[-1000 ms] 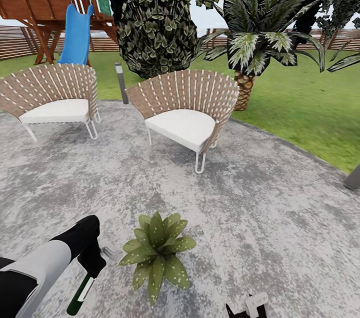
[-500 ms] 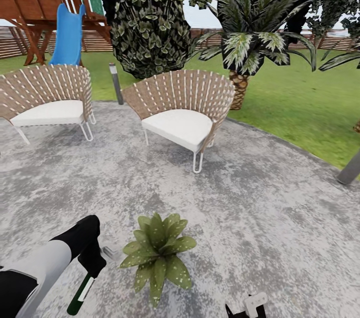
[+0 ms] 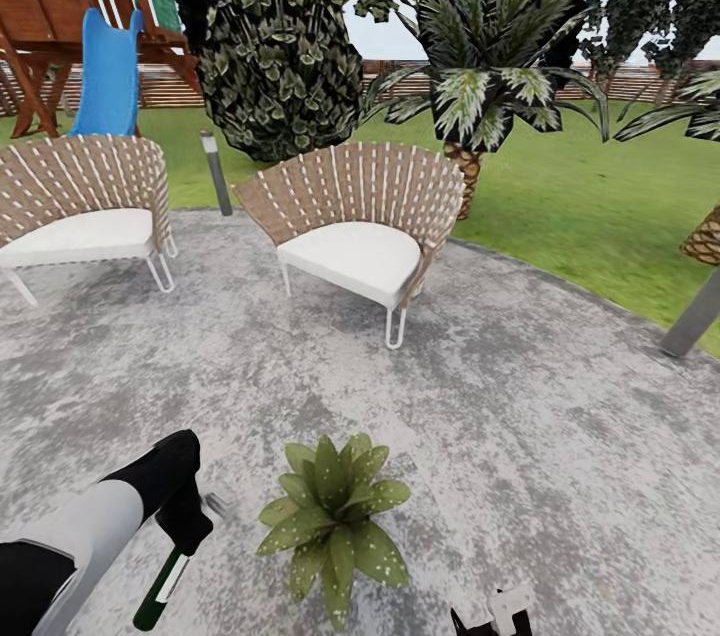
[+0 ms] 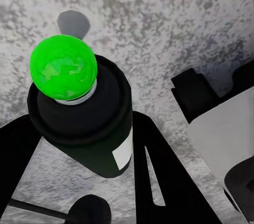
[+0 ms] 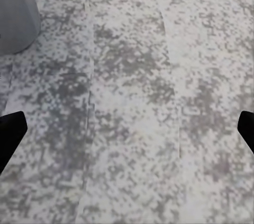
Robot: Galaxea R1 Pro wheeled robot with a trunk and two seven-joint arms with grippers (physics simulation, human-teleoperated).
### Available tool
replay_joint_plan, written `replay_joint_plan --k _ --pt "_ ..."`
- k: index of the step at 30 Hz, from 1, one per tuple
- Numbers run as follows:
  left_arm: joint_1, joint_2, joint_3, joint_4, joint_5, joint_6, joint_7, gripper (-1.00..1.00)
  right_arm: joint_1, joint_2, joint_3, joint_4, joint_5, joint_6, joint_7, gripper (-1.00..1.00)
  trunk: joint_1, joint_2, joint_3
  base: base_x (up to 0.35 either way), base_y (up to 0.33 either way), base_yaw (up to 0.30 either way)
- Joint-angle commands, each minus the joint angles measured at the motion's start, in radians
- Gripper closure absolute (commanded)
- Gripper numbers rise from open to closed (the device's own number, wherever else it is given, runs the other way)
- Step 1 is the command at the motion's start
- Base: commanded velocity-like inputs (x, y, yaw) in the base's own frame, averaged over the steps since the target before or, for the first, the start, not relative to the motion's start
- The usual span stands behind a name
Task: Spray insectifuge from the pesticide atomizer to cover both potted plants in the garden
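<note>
Pesticide atomizer [image 3: 162, 588]: slim dark green bottle with white stripe, clenched in the left gripper [image 3: 182, 528] low at the robot's left, its body slanting down and away from the gripper. In the left wrist view the bottle [image 4: 90, 129] sits between the dark fingers [image 4: 159, 182], bright green end toward the camera. Judged held this way to bring the nozzle toward the plant; which way the nozzle points cannot be told.

Right gripper [image 5: 127, 129]: released, finger tips at the picture's opposite edges, nothing between them; patio below.

Potted plant [image 3: 335, 521]: low green rosette just beside the left gripper, apart from it. Whitish specks can be made out.

Patio [image 3: 520, 436]: round, mottled grey paving.

Surroundings: two woven tan chairs [image 3: 350, 226], bollard lamp [image 3: 214, 173], palm [image 3: 490, 86], lawn [image 3: 590, 206], blue slide [image 3: 105, 76], slatted fence [image 3: 150, 88].
</note>
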Motion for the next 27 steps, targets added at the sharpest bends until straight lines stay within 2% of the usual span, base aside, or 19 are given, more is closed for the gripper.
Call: replay_joint_plan --k 1,6,14,22,23,24,25,26,27 --pt "0.000 -0.001 0.000 -0.005 -0.010 0.005 -0.010 1.00 0.000 0.000 -0.001 0.000 0.000 -0.003 0.003 -1.00 0.000 0.000 -0.001 0.002 0.003 -0.001" --pt "-0.009 -0.031 -0.001 -0.016 -0.009 0.005 -0.013 1.00 -0.001 0.000 -0.001 0.000 0.000 -0.003 0.003 -1.00 0.000 0.000 -0.001 0.000 0.000 0.000" --pt "-0.025 -0.092 -0.001 -0.019 -0.010 0.006 -0.013 1.00 -0.001 0.000 -0.001 0.000 0.000 -0.003 0.003 -1.00 0.000 0.000 -0.001 0.000 0.000 -0.044" --pt "-0.064 -0.098 -0.002 -0.019 -0.010 0.008 -0.014 1.00 0.000 0.000 -0.001 0.000 0.000 -0.003 0.003 -1.00 0.000 0.000 0.002 0.000 0.000 -0.250" --pt "-0.088 -0.091 -0.004 -0.019 -0.011 0.008 -0.014 1.00 -0.001 0.000 -0.001 0.000 0.000 -0.003 0.003 -1.00 0.000 0.000 0.002 0.000 0.000 -0.042" --pt "-0.089 -0.090 -0.004 -0.019 -0.012 0.008 -0.014 1.00 0.000 0.000 -0.001 0.000 0.000 -0.003 0.003 -1.00 0.000 0.000 0.002 0.000 0.000 -0.027" --pt "-0.091 -0.089 -0.003 -0.019 -0.022 0.008 -0.015 1.00 -0.001 0.000 -0.001 0.000 0.000 -0.003 0.003 -1.00 0.000 0.000 0.002 0.000 0.000 -0.014" --pt "-0.108 -0.094 -0.002 -0.019 -0.061 0.009 -0.022 1.00 -0.001 0.000 -0.001 0.000 0.000 -0.003 0.003 -1.00 0.000 0.000 0.002 0.000 0.000 -0.005" --pt "-0.125 -0.097 -0.002 -0.019 -0.106 0.009 -0.073 1.00 -0.001 -0.001 -0.001 0.000 0.000 -0.003 0.003 -1.00 0.000 0.000 0.002 0.000 0.000 0.000"
